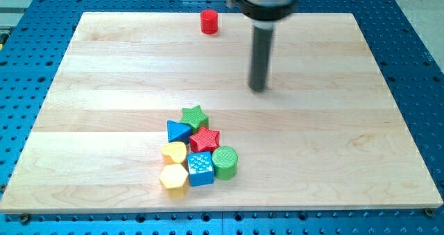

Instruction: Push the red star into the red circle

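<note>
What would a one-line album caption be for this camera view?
My tip hovers over bare board, up and to the right of the red star in its cluster, with the red circle at the view's top.

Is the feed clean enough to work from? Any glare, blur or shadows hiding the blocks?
Camera view: even, soft light, no glare on the wooden board. The red star and red circle are sharp, with only faint shadows. My tip casts a small shadow at its base. The arm is cropped by the view's top.
</note>
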Motion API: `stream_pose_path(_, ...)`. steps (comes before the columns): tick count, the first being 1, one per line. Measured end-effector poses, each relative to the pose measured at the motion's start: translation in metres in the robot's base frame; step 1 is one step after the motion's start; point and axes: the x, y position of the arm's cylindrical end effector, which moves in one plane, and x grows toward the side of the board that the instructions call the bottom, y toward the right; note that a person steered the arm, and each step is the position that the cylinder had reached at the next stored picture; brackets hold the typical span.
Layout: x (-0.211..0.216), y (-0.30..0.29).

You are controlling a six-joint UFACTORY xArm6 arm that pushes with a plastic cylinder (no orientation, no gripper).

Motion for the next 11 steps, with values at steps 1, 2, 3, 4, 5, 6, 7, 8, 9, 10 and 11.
stream_pose_path(1,0.086,0.017)
stream_pose_path(2,0.138,-0.038)
stream_pose_path(3,0.147,-0.088)
stream_pose_path(4,0.138,-0.123)
stream_pose_path(5,0.117,-0.123)
stream_pose_path(6,0.085,-0.121)
stream_pose_path(7,0.022,-0.082)
stream_pose_path(8,-0.052,-0.084)
stream_pose_path(9,-0.094,-0.118)
stream_pose_path(10,-0.036,-0.116)
stream_pose_path(11,-0.079,-0.158)
